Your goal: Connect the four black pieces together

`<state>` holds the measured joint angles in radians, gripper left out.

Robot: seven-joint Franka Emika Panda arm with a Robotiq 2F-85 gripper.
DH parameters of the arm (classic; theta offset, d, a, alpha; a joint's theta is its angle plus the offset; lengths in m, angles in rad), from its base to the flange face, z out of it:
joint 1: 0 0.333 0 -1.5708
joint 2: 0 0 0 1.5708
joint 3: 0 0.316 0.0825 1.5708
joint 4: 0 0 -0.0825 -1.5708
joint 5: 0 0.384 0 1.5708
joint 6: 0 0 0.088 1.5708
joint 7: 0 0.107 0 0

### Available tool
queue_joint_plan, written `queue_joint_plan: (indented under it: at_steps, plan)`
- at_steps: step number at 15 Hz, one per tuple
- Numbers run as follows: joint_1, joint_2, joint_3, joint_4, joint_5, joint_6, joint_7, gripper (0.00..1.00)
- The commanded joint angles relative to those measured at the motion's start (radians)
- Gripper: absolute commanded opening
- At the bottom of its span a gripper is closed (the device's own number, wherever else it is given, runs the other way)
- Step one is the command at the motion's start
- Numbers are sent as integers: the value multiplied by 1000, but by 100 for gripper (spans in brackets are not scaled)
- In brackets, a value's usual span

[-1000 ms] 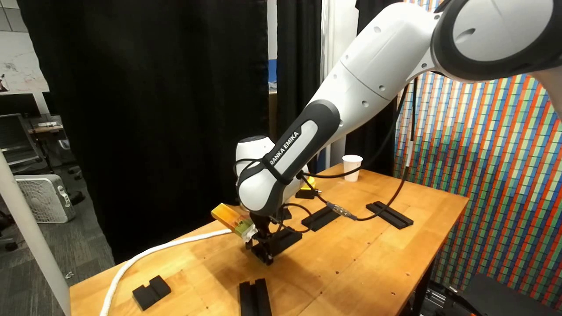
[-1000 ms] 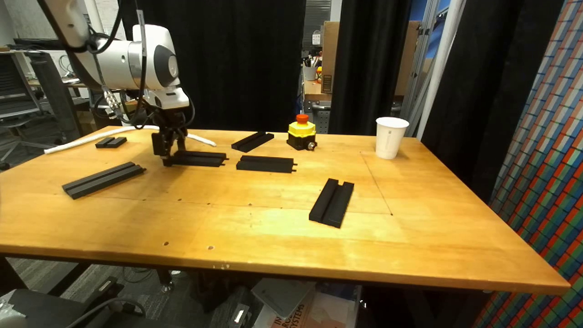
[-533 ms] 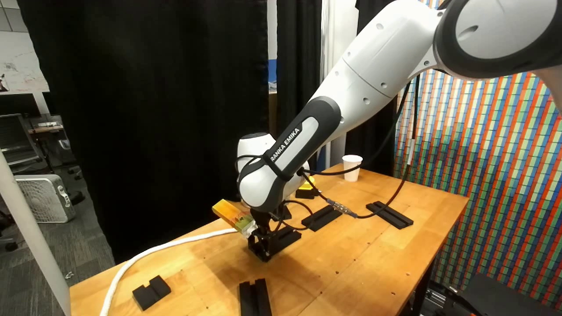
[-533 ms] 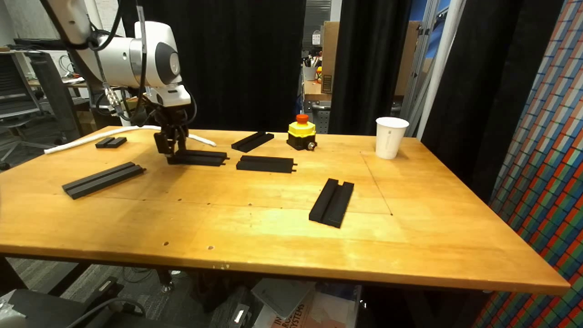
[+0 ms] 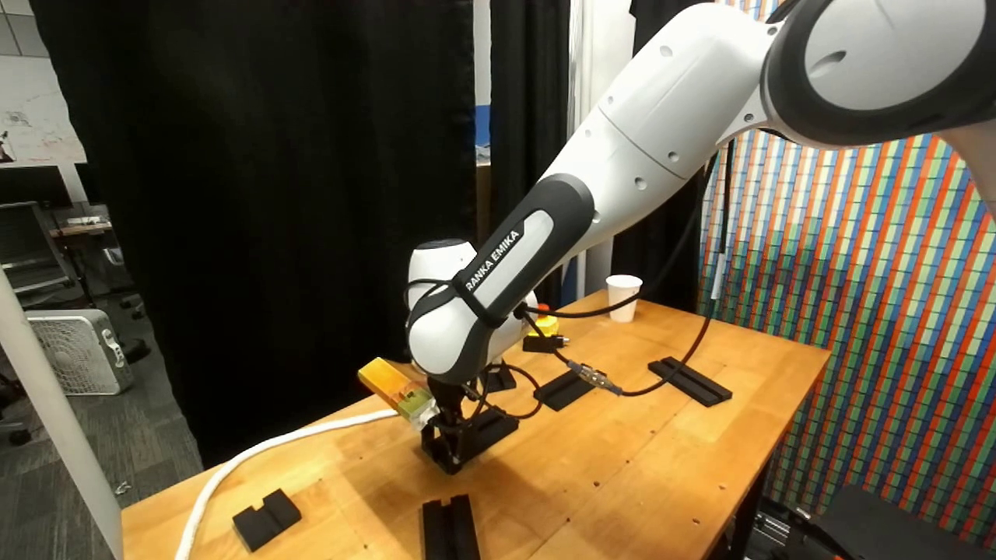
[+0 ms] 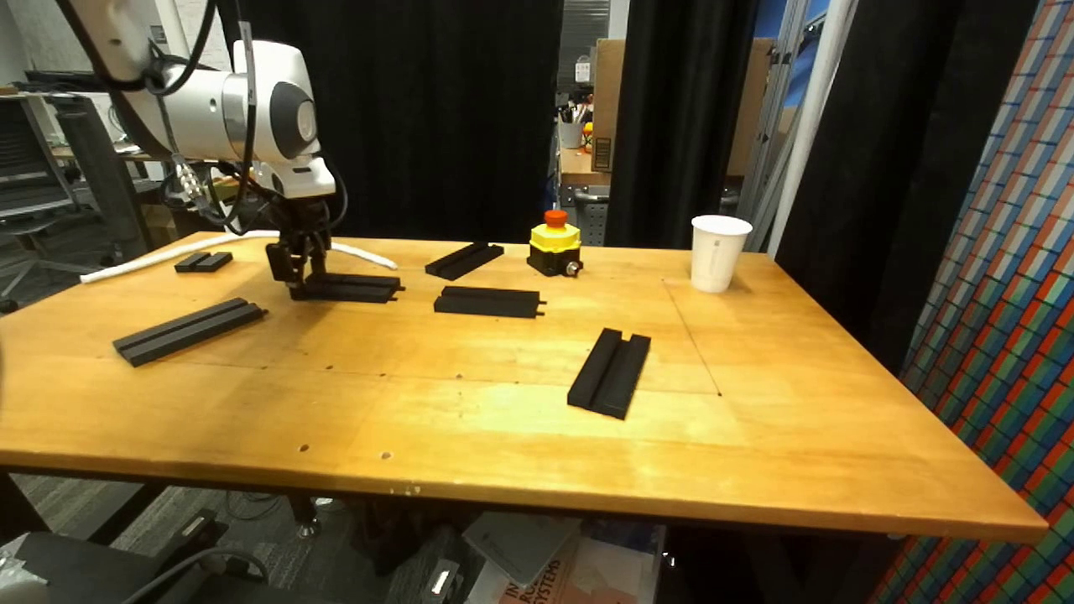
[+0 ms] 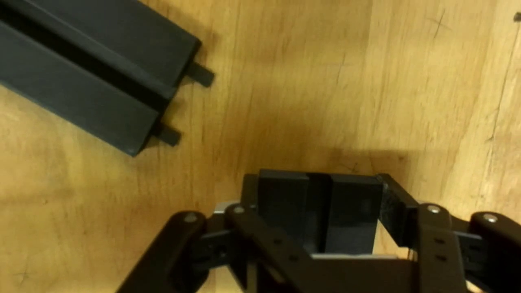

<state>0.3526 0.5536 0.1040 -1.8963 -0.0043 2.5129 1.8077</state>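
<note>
In the wrist view, my gripper [image 7: 319, 183] is shut across the width of a grooved black piece [image 7: 354, 211], a finger against each long side. That held piece [image 6: 357, 288] points away from the gripper in an exterior view, its two pegs facing a separate pegged black piece [image 6: 487, 302] across a small gap. It lies flat on the table. More black pieces lie apart: one at the front left [image 6: 189, 331], one at the right [image 6: 610, 373], one at the back [image 6: 464, 261]. A pegged black piece [image 7: 81, 61] fills the wrist view's upper left.
A small chunky black block [image 5: 267, 519] lies near a white cable [image 5: 296, 432] on the wooden table [image 6: 470, 436]. The red button on its yellow base [image 6: 555, 243] and a white paper cup [image 6: 719, 252] stand farther back. Black curtains hang behind the table.
My gripper has closed on the end of the black piece. Together they have shifted left in both exterior views, widening the gap to the neighbouring pegged piece.
</note>
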Motion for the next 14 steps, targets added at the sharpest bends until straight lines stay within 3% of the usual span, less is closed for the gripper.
queue_joint_plan:
  at_steps: [1, 8, 14]
  plan:
    - [40, 86, 9, 98, 32, 22, 18, 46]
    - [103, 192, 16, 263, 41, 8, 76, 46]
    - [116, 218, 70, 290, 132, 2, 89, 46]
